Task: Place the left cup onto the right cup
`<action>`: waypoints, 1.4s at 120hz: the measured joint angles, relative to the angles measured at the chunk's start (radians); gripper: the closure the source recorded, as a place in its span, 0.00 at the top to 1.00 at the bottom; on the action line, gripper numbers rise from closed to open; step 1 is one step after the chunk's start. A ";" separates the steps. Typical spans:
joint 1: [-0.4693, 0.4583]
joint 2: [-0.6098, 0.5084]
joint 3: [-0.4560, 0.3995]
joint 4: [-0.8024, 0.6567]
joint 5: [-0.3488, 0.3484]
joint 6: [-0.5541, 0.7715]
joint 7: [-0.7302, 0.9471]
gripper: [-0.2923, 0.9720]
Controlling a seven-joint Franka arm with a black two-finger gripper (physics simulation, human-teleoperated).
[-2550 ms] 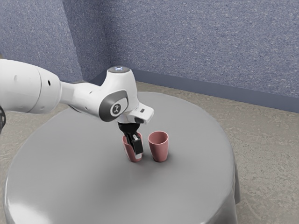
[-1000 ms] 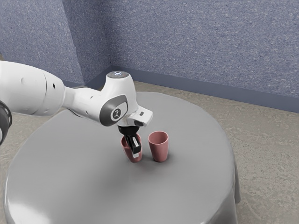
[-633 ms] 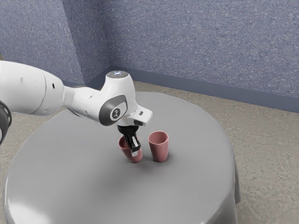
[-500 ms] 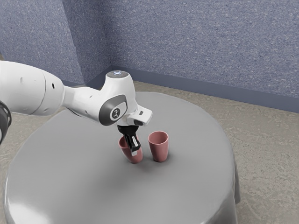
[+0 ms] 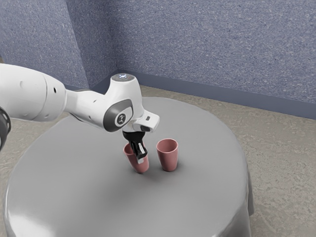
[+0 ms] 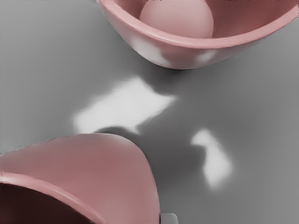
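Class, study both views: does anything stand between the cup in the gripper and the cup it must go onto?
Nothing visible does. The gripper grips the tilted left cup by its rim. The right cup stands upright beside it, apart, with only the grey table surface showing between them.

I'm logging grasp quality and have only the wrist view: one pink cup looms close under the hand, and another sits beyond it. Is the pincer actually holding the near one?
Observer: Yes. In the exterior view the pincer is shut on the left cup, pinching its wall at the rim with one finger inside and one outside.
Operator: Is that cup hanging straight?
Observer: No. It leans with its mouth tipped toward the exterior view's left, while the right cup stands upright beside it.
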 joint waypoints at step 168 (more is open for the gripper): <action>-0.042 0.005 -0.103 0.313 0.156 -0.261 -0.088 0.15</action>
